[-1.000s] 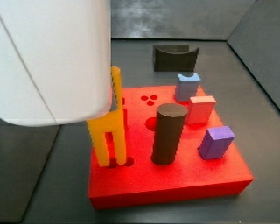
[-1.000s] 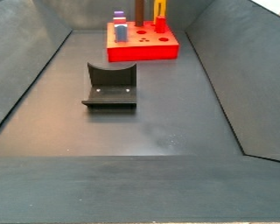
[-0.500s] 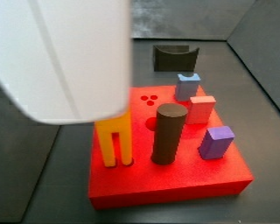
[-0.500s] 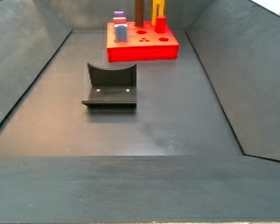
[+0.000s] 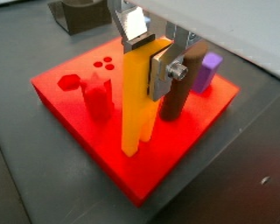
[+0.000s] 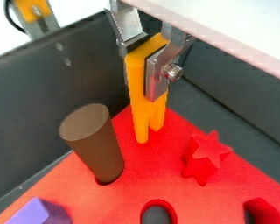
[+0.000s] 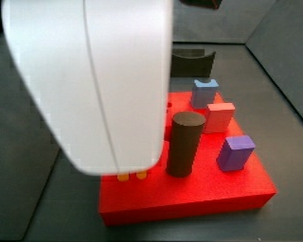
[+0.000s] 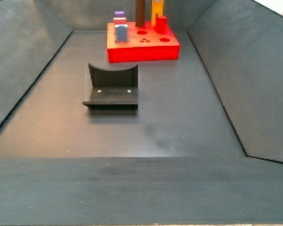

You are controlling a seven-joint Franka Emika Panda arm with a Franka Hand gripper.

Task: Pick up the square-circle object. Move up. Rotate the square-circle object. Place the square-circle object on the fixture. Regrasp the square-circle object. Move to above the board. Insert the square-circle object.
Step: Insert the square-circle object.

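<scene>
Change since the earlier frames: in a side view the white arm housing point(image 7: 98, 85) has swung further across, now hiding nearly all of the square-circle object point(image 7: 132, 175), of which only the two prong tips show at the board's point(image 7: 192, 198) top; before, most of its yellow length was visible.

Surroundings in that side view: arm housing; tall dark cylinder peg point(image 7: 184, 144) standing in the board; purple block point(image 7: 235, 153) at the near right; red block point(image 7: 218, 117) behind it; blue block point(image 7: 204, 93) further back; three small round holes beside the blue block, partly hidden. The fixture point(image 7: 192, 63) stands on the grey floor behind the board, apart from it. In the far side view the fixture point(image 8: 110, 86) sits mid-floor, well apart from the board point(image 8: 144, 48) at the back.

Obstruction: the housing blocks the object in the side view; the wrist views are clear.

Gripper point(image 5: 149, 61): narrow, the silver fingers point(image 5: 133, 22) clamped on the upper end of the square-circle object point(image 5: 136, 101). In a wrist view the gripper point(image 6: 149, 59) holds the piece point(image 6: 145, 96) the same way.

Object: long axis upright, prongs pointing down at the board point(image 6: 224, 188), beside the dark peg point(image 6: 94, 143). Prong tips appear to be at or just inside the board's surface; contact cannot be confirmed. A raised red star shape point(image 6: 206, 153) lies near the prongs.
</scene>
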